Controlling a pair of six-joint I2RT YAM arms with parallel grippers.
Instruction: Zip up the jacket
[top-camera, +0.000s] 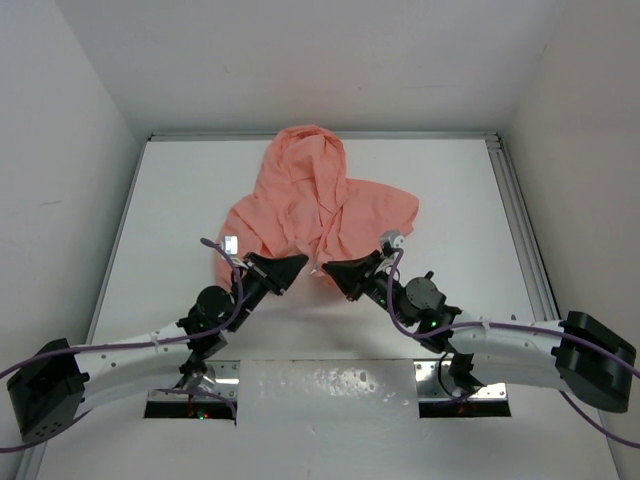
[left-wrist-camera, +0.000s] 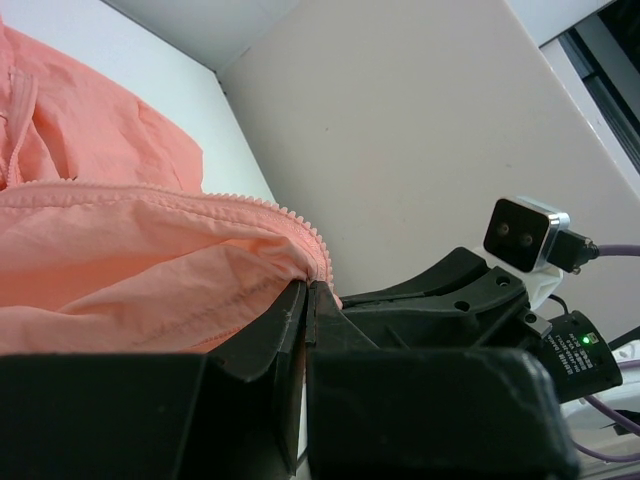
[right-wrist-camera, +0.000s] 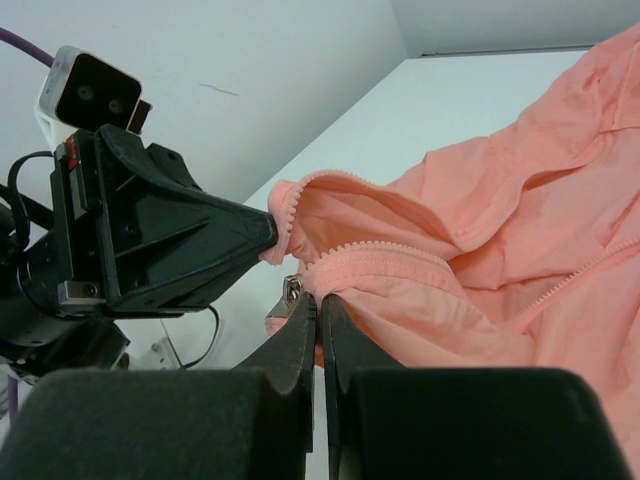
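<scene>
Fingers (left-wrist-camera: 265, 340) of the left gripper (top-camera: 292, 264) are pinched together on one lower front edge of the jacket (top-camera: 310, 195). Just beside them, the right gripper (top-camera: 337, 268) is clamped on the other edge. The rest is spread beyond the fingertips on the table (top-camera: 170, 200), hood farthest. Zipper teeth (right-wrist-camera: 372, 250) are seen unjoined, so zipping is judged not yet begun.

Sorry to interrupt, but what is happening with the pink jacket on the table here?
Both arms are working on the jacket, which lies on the table with its hood away from them. The left gripper and right gripper are each shut on one bottom front edge beside the zipper teeth. The two edges are not yet joined.
</scene>
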